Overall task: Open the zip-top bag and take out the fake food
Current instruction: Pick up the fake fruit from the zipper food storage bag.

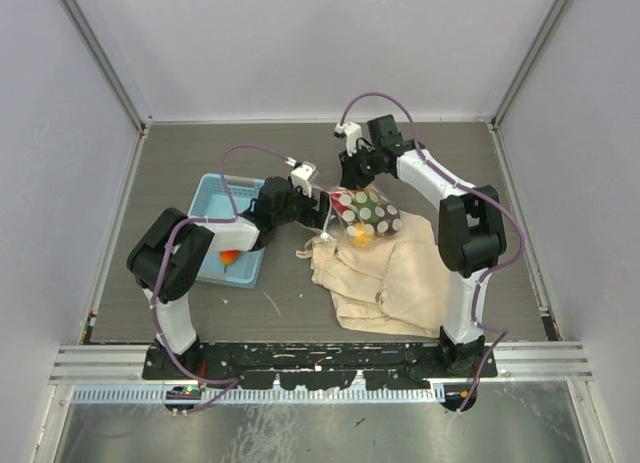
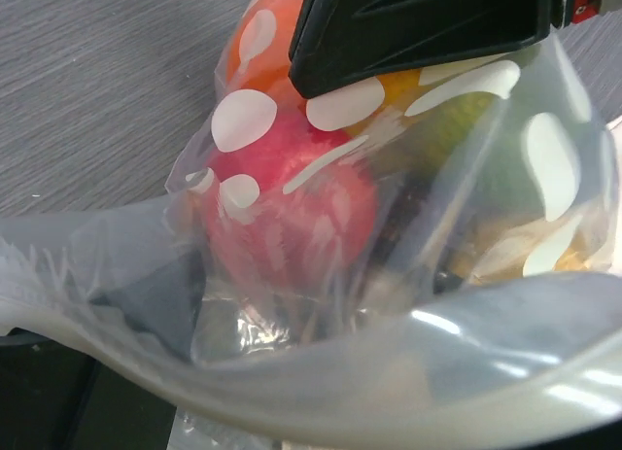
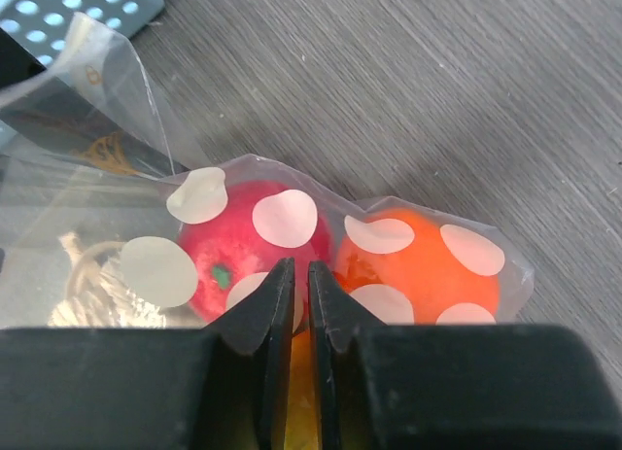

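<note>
The beige cloth bag [image 1: 385, 278] is lying right of centre on the grey table [image 1: 200, 153], and the light blue basket [image 1: 215, 198] is sitting at the left. The zip-top bag [image 1: 368, 216] is resting between them on the cloth's far edge. The right gripper [image 3: 300, 275] is pinching its spotted film, jaws nearly together, while the left gripper [image 1: 318, 196] is hovering at its mouth, wide open; red and orange fake food [image 3: 243, 256] is sitting inside.
</note>
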`<control>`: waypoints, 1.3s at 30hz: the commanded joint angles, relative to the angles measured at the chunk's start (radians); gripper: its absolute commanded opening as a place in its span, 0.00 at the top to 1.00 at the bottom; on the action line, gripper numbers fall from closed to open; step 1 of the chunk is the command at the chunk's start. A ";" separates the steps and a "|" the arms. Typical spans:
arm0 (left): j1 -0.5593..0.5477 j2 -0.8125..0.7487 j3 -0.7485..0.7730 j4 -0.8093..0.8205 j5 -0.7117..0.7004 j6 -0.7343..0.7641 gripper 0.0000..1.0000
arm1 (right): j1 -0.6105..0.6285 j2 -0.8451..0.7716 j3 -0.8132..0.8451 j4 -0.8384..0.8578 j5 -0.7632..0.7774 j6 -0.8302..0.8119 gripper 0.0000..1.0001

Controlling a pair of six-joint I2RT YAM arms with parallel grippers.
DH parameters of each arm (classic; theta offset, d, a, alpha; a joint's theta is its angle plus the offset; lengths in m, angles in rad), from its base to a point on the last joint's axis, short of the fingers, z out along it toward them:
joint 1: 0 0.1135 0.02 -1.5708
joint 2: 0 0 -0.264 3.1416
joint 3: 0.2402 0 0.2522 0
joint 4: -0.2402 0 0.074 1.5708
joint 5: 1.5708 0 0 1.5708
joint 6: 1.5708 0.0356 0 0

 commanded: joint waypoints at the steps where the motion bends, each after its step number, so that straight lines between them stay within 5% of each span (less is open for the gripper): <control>1: 0.009 0.024 0.057 0.036 0.003 0.049 0.14 | 0.002 0.011 0.043 -0.019 0.039 -0.047 0.84; 11: 0.011 0.070 0.096 0.034 -0.017 0.022 0.06 | 0.010 0.043 0.036 -0.084 0.062 -0.124 0.92; 32: -0.065 0.158 0.182 -0.022 -0.137 0.010 0.07 | -0.002 0.058 0.050 -0.165 -0.116 -0.134 0.99; 37: -0.067 0.168 0.195 -0.064 -0.170 0.011 0.12 | -0.013 0.060 0.047 -0.171 -0.129 -0.131 0.99; 39: -0.067 0.163 0.195 -0.076 -0.179 0.010 0.22 | -0.017 0.060 0.045 -0.170 -0.128 -0.130 0.99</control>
